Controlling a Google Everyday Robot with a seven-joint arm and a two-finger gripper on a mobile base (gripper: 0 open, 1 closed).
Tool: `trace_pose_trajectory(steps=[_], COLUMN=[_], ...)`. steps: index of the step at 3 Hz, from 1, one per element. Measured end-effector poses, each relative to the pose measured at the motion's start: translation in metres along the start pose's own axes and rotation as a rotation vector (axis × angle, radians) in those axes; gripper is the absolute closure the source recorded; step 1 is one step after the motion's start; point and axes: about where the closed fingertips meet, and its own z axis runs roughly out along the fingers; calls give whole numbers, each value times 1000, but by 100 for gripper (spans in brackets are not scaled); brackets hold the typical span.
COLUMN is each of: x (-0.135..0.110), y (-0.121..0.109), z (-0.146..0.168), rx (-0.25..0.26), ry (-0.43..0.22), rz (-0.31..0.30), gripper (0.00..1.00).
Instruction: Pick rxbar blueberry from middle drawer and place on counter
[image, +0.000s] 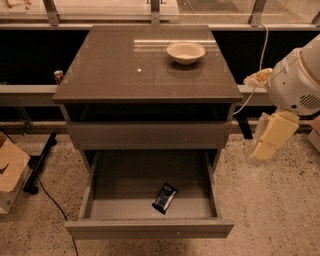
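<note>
The rxbar blueberry (165, 197), a small dark bar with pale print, lies flat on the floor of the open middle drawer (150, 229), near its front and right of centre. The drawer is pulled out at the cabinet's bottom. The counter (120, 70) is the glossy grey-brown top. My gripper (265, 149), a cream-coloured piece hanging below the white arm housing (300, 80), is to the right of the cabinet, level with the drawer front above. It is apart from the bar and holds nothing that I can see.
A white bowl (185, 51) stands on the counter's back right. A closed drawer front (147, 135) sits above the open drawer. A cardboard box (10, 170) and a black cable (47, 197) lie on the speckled floor at left. A rail and glass run behind.
</note>
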Motion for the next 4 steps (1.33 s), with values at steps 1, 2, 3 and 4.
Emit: trace_pose_trajectory(steps=[1, 2, 3, 4], x=[-2, 0, 6, 6], y=[3, 2, -6, -6], z=[29, 51, 82, 82], rx=[-22, -30, -32, -32], ry=[-80, -117, -152, -152], rz=[28, 56, 86, 86], gripper=[0, 0, 0, 0])
